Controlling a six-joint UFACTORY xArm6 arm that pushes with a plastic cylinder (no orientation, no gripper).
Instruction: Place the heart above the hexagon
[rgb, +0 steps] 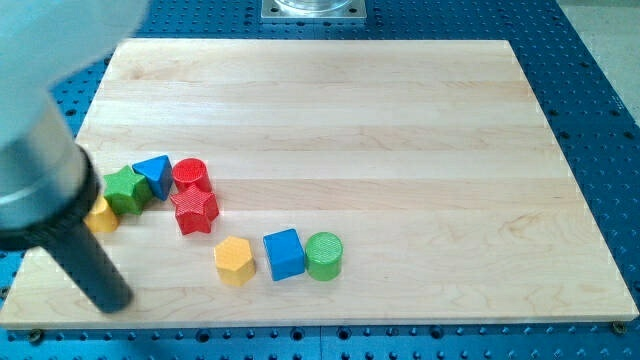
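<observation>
A yellow heart (104, 216) lies near the board's left edge, partly hidden behind my rod. A yellow hexagon (234, 260) lies near the view's bottom, well to the right of the heart and lower. My tip (108, 300) rests on the board near the bottom left corner, below the heart and left of the hexagon, touching neither. The wide blurred upper part of the arm fills the view's top left.
A green star (127, 188), blue triangle (153, 172), red cylinder (190, 174) and red star (194, 210) cluster right of the heart. A blue cube (283, 253) and green cylinder (323, 255) sit right of the hexagon. The wooden board (400, 130) lies on a blue perforated table.
</observation>
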